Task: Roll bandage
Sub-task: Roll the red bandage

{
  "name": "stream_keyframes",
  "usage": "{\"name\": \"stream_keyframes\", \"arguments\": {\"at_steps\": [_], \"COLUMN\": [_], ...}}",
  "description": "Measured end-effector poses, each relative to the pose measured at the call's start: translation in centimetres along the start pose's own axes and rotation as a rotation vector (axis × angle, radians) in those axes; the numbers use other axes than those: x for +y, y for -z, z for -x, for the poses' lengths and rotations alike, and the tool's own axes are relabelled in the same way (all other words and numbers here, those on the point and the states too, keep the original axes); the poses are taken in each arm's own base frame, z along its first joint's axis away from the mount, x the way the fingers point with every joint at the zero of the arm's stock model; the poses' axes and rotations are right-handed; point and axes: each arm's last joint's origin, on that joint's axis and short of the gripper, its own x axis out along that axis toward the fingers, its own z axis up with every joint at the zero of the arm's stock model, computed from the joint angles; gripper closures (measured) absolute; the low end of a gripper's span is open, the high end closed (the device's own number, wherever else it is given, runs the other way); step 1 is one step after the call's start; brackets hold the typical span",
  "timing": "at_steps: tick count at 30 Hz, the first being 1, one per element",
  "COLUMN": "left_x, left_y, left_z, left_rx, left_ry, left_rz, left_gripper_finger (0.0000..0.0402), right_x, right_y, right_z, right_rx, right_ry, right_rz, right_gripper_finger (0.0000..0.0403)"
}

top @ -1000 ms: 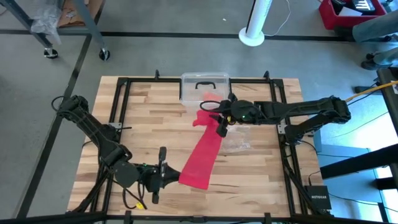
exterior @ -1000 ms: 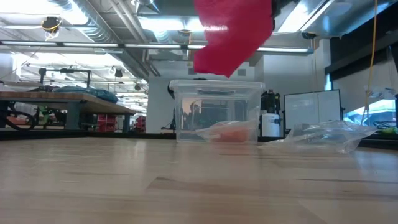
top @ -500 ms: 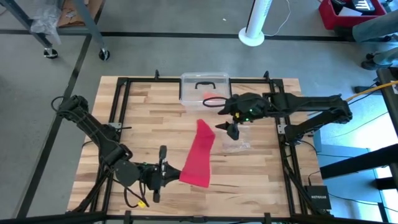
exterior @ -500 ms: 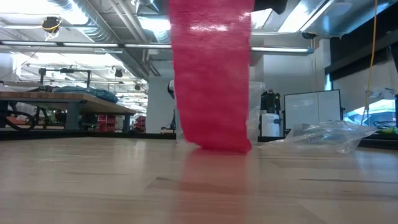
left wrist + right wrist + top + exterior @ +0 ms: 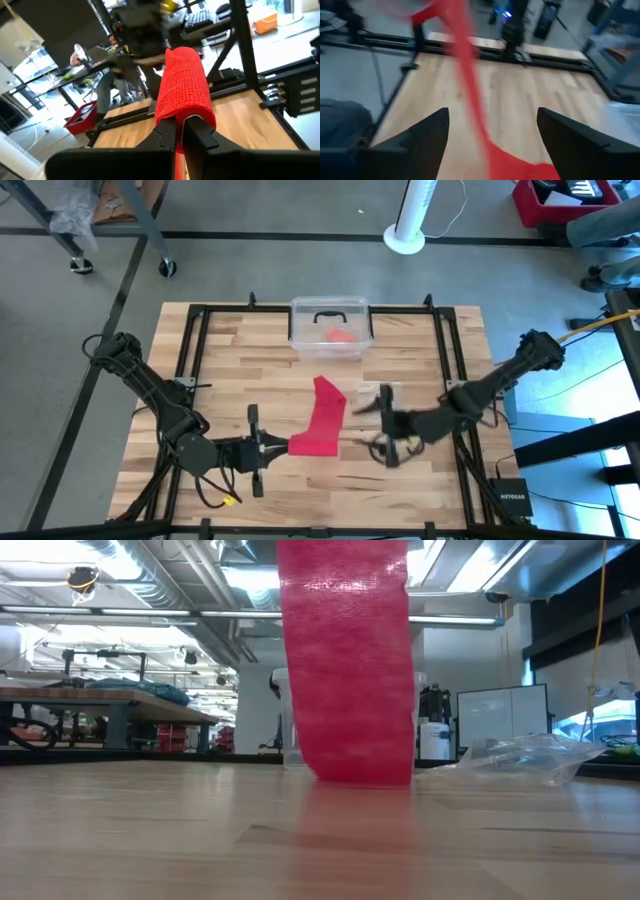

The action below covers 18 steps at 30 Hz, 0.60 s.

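Note:
The red bandage (image 5: 318, 420) runs from my left gripper (image 5: 283, 447) toward the far side; in the low view the bandage (image 5: 345, 660) comes down from above and its lower end (image 5: 362, 776) touches the table. My left gripper is near the table's front, level, shut on the bandage's near end. My right gripper (image 5: 373, 428) stands open to the right of the bandage, touching nothing; in its wrist view the bandage (image 5: 465, 65) passes between its fingers farther off. My left gripper pinches the bandage's near end (image 5: 181, 131) between its two fingers (image 5: 202, 134). The fingers lie level and point toward the table's right. The cloth rises just past the fingertips, folds over and hangs down away from them, slack, with its far end (image 5: 326, 386) on the table.
A clear plastic box (image 5: 330, 322) with an orange-red lump (image 5: 341, 335) inside stands at the far middle. A crinkly clear bag (image 5: 520, 760) lies on the table's right half, under my right arm. Black frame rails (image 5: 448, 370) run along the table's sides.
My right gripper has opened and let go of the bandage's far end, then swung toward the table's near right. The freed end has dropped onto the table, while the near end stays in my left gripper, whose wrist has rolled a little.

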Motion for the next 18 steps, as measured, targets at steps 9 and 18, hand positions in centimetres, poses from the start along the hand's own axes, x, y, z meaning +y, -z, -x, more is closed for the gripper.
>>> {"name": "stream_keyframes", "arguments": {"at_steps": [9,18], "left_x": [1.0,1.1], "left_y": [0.3,0.4], "left_z": [-1.3,-1.5], "left_rx": [0.013,0.005], "left_ry": [-0.016,0.012], "left_rz": [0.068,0.072], "left_gripper_finger": [0.0398,0.0398], "right_x": [1.2,2.3], "right_y": [6.5,9.0], "right_z": [-4.1,-7.7], "right_rx": [-0.206,-0.231], "right_ry": [0.02,0.08], "right_rz": [-0.116,-0.06], "right_gripper_finger": [0.01,0.01]}}
